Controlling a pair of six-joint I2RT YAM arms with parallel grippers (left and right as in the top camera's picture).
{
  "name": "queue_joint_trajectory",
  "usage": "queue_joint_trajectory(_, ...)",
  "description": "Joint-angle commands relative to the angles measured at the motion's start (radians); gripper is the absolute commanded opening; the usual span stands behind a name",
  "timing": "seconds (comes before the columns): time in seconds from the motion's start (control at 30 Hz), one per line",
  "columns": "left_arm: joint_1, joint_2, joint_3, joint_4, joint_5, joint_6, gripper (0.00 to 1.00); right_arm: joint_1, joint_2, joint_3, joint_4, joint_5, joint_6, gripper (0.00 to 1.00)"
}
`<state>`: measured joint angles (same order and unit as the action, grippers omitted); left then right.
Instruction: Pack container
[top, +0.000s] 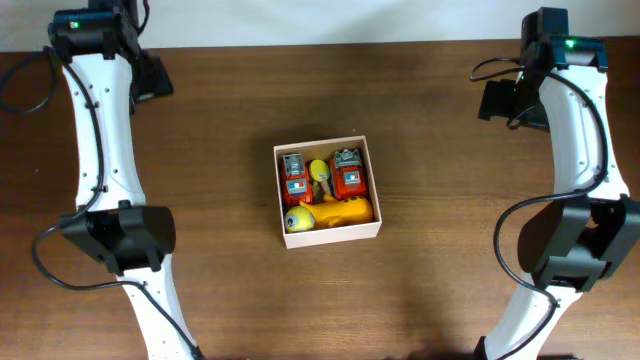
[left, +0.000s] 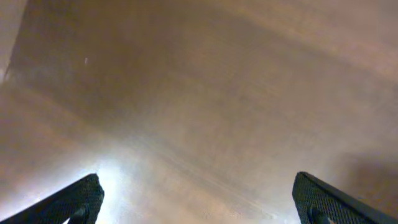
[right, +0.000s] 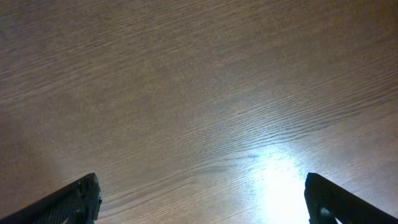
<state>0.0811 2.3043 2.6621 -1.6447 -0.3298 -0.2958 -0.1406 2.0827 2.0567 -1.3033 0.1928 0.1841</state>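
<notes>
The container (top: 281, 192), a shallow square box with white walls, sits at the middle of the brown table in the overhead view. Inside it lie two red toys (top: 295, 178) (top: 348, 177), a small yellow piece (top: 319, 170) between them and an orange-yellow toy (top: 335, 212) along the front. Both arms are pulled back to the table's far corners. My left gripper (left: 198, 194) is open and empty over bare wood. My right gripper (right: 202, 196) is open and empty over bare wood. The container shows in neither wrist view.
The left arm (top: 105, 150) runs along the table's left side and the right arm (top: 575, 150) along its right side. A pale wall edge (top: 320, 20) borders the table's far side.
</notes>
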Motion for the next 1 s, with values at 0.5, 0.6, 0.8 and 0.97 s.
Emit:
queue_joint_trajectory(0.5,-0.103,-0.294,-0.06,0.349,0.176,0.013,0.99,0.003,0.004,-0.004,0.002,-0.002,0.003,0.99)
queue_joint_trajectory(0.6,-0.134,-0.377,-0.147,0.468,0.106,0.038,0.99,0.003,0.004,-0.004,0.002,-0.002,0.003,0.99)
queue_joint_trajectory(0.8,-0.162,-0.553,-0.444,0.725,0.079,0.122,0.99,0.003,0.004,-0.004,0.002,-0.002,0.003,0.99)
queue_joint_trajectory(0.97,-0.161,-0.728,-0.813,1.003,0.079,0.122,0.99,0.003,0.004,-0.004,0.002,-0.002,0.003,0.99)
